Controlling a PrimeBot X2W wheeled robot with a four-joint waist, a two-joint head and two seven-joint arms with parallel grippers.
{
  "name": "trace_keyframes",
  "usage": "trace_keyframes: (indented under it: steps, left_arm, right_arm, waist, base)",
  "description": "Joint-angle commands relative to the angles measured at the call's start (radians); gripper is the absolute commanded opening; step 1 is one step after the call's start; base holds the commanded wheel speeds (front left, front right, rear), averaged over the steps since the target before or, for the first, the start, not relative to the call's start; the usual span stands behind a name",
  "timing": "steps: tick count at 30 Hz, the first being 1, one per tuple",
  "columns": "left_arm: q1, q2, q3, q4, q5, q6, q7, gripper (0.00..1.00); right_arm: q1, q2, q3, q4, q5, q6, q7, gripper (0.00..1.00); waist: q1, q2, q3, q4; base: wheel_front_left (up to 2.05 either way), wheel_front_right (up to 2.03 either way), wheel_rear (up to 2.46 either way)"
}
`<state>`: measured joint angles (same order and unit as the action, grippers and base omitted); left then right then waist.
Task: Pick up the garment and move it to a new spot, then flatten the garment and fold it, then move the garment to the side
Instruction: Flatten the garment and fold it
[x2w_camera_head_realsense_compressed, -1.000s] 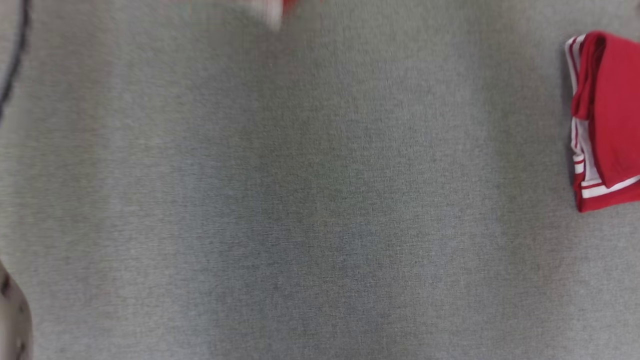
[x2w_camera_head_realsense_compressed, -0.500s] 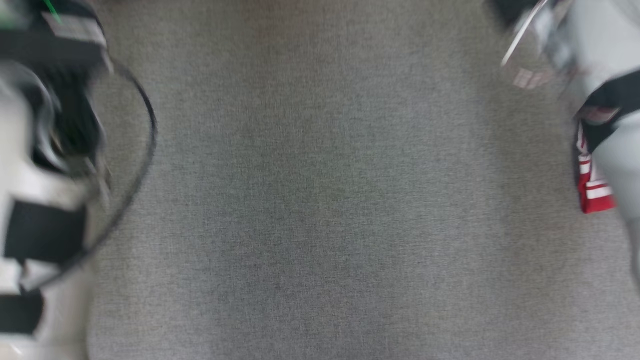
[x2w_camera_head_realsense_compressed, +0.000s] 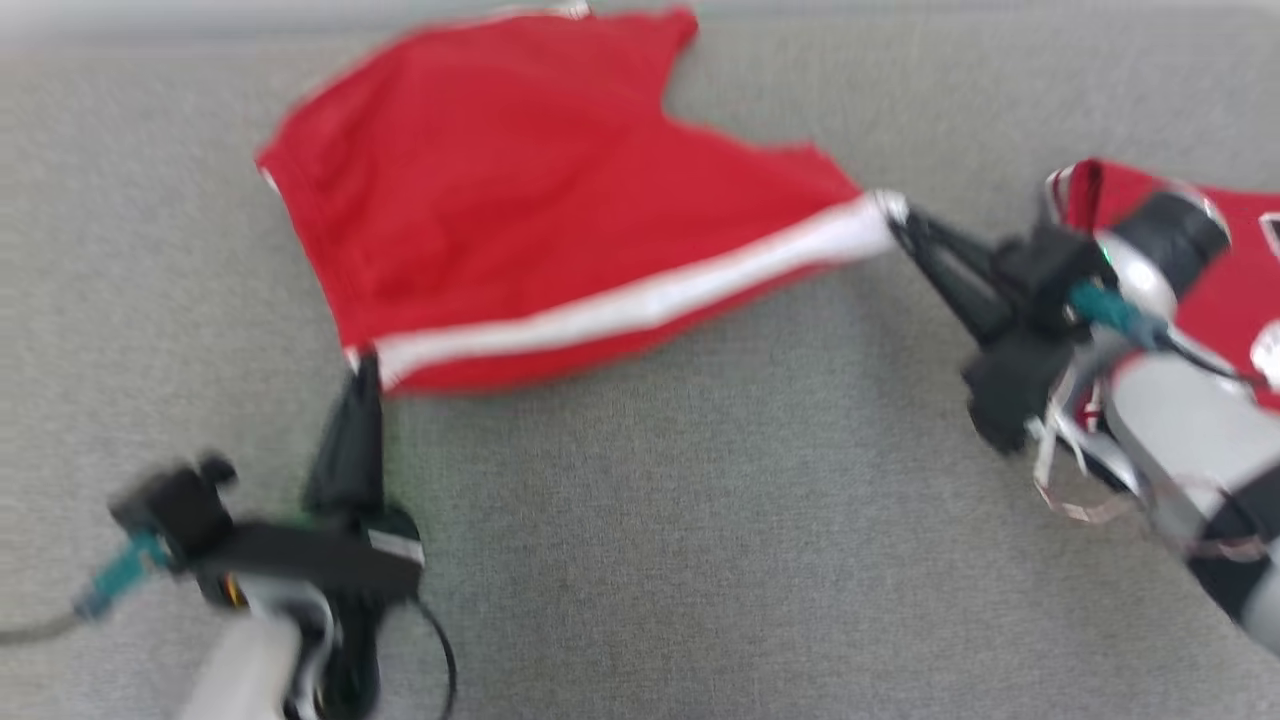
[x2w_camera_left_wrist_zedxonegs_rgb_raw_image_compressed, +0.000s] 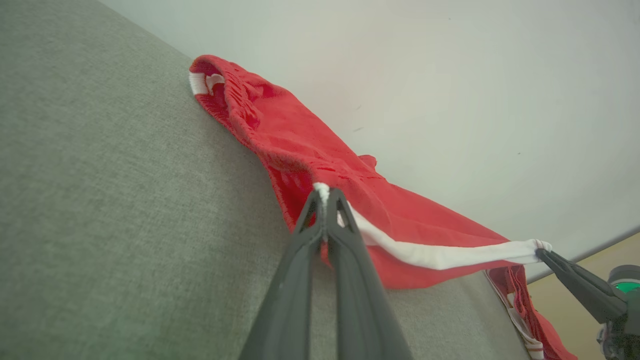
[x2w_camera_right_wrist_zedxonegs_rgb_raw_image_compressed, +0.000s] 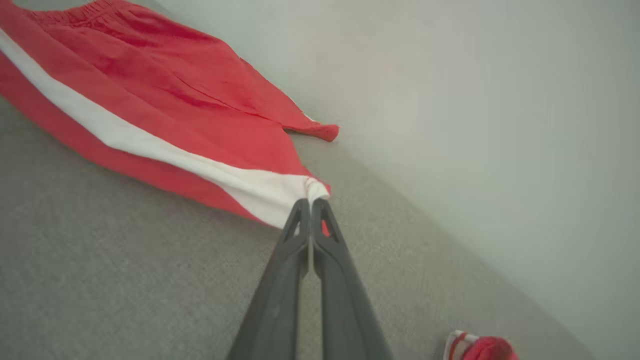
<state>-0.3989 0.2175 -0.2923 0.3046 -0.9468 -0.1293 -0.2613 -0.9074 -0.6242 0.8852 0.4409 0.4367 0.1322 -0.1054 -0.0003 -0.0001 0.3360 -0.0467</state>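
red garment (x2w_camera_head_realsense_compressed: 520, 200) with a white stripe (x2w_camera_head_realsense_compressed: 640, 290) along its near edge, spread on the grey cloth-covered bench (x2w_camera_head_realsense_compressed: 640, 540), toward the far side, close to the pale wall (x2w_camera_left_wrist_zedxonegs_rgb_raw_image_compressed: 450, 75) behind. far part of it lies flat on the bench with soft wrinkles. gathered waistband end is at the far left, and a small flap of fabric sticks out at the far edge. the stripe edge is pulled fairly straight between the two hands. left hand (x2w_camera_head_realsense_compressed: 368, 365) at the near-left corner, fingers pressed together and pinching the end of the stripe there; left wrist view shows white fabric poking out between the tips. right hand (x2w_camera_head_realsense_compressed: 895, 215) at the right-hand corner, fingers also pressed together, pinching the other end of the stripe where the white bunches to a point. cannot tell if the held edge is just off the bench or resting on it. both hands point in toward the garment, left one from the near side, right one from the right. head view is blurred. second red and white garment (x2w_camera_head_realsense_compressed: 1240, 290) lies on the bench at the far right, partly behind the right arm (x2w_camera_head_realsense_compressed: 1180, 420), well apart from the spread one. dark cable (x2w_camera_head_realsense_compressed: 440, 650) loops beside the left wrist.
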Motion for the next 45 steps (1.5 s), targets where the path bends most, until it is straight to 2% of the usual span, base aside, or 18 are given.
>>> trace_keyframes:
  steps: [1,5,9,12,15,16,21,24,26,30,34,39,45]
  left_arm:
    - [0.052,-0.010,-0.004,-0.006,-0.007,-0.001,-0.003,0.00]
    - [0.169,-0.023,-0.008,-0.023,-0.001,-0.001,-0.004,0.00]
    - [0.282,-0.048,0.023,-0.058,0.004,-0.001,-0.004,0.00]
    - [0.363,-0.073,0.060,-0.093,-0.002,0.000,-0.004,0.00]
    - [0.437,-0.088,0.076,-0.127,0.026,0.001,-0.004,0.00]
    - [0.437,-0.088,0.076,-0.127,0.026,0.001,-0.004,0.00]
    - [0.534,-0.094,0.080,-0.175,0.076,0.001,-0.004,0.00]
    - [0.571,-0.098,0.082,-0.206,0.098,0.000,-0.004,0.00]
    - [0.575,-0.105,0.075,-0.219,0.109,0.000,-0.004,0.00]
    - [0.516,-0.109,0.050,-0.208,0.117,0.000,0.003,0.00]
    - [0.421,-0.111,0.034,-0.159,0.127,0.000,0.008,0.00]
    - [0.264,-0.128,0.018,-0.056,0.130,0.016,0.029,0.00]
    - [0.090,-0.153,-0.003,0.061,0.104,0.044,0.063,0.00]
  right_arm:
    - [0.048,-0.031,0.001,-0.035,0.027,-0.003,0.021,0.00]
    - [0.180,-0.096,-0.060,-0.135,0.092,-0.003,0.113,0.00]
    - [0.326,-0.130,-0.137,-0.242,0.131,-0.003,0.202,0.00]
    - [0.450,-0.138,-0.242,-0.312,0.136,-0.003,0.248,0.00]
    - [0.599,-0.115,-0.370,-0.373,0.110,-0.004,0.295,0.00]
    - [0.599,-0.115,-0.370,-0.373,0.110,-0.004,0.295,0.00]
    - [0.838,-0.031,-0.528,-0.527,0.046,-0.003,0.388,0.00]
    - [0.927,0.009,-0.586,-0.622,0.004,-0.003,0.435,0.00]
    - [0.947,0.008,-0.607,-0.654,-0.028,-0.003,0.453,0.00]
    - [0.884,-0.018,-0.596,-0.660,-0.060,-0.003,0.484,0.00]
    - [0.756,-0.039,-0.543,-0.591,-0.055,-0.003,0.485,0.00]
    - [0.546,-0.070,-0.433,-0.425,-0.015,-0.003,0.455,0.00]
    - [0.284,-0.054,-0.303,-0.192,0.042,-0.003,0.400,0.00]
  waist:
    - [0.0003,0.0001,-0.086,0.004]
    - [0.0003,0.0001,-0.134,0.005]
    - [0.0003,0.0001,-0.167,0.006]
    - [0.0003,0.0001,-0.188,0.012]
    - [0.0003,0.0001,-0.210,0.025]
    - [0.0003,0.0001,-0.210,0.025]
    - [0.0003,0.0001,-0.243,0.038]
    - [0.0003,0.0001,-0.257,0.043]
    - [0.0003,0.0001,-0.263,0.050]
    - [0.0003,0.0001,-0.263,0.071]
    - [0.0003,0.0001,-0.240,0.107]
    - [0.0003,0.0001,-0.195,0.166]
    - [0.0003,0.0001,-0.121,0.237]
  base:
    - [0.00,0.00,0.00]
    - [0.00,0.00,0.00]
    - [0.00,0.00,0.00]
    - [0.00,0.00,0.00]
    - [0.00,0.00,0.00]
    - [0.00,0.00,0.00]
    - [0.00,0.00,0.00]
    - [0.00,0.00,0.00]
    - [0.00,0.00,0.00]
    - [0.00,0.00,0.00]
    - [0.00,0.00,0.00]
    - [0.00,0.00,0.00]
    - [0.00,0.00,0.00]
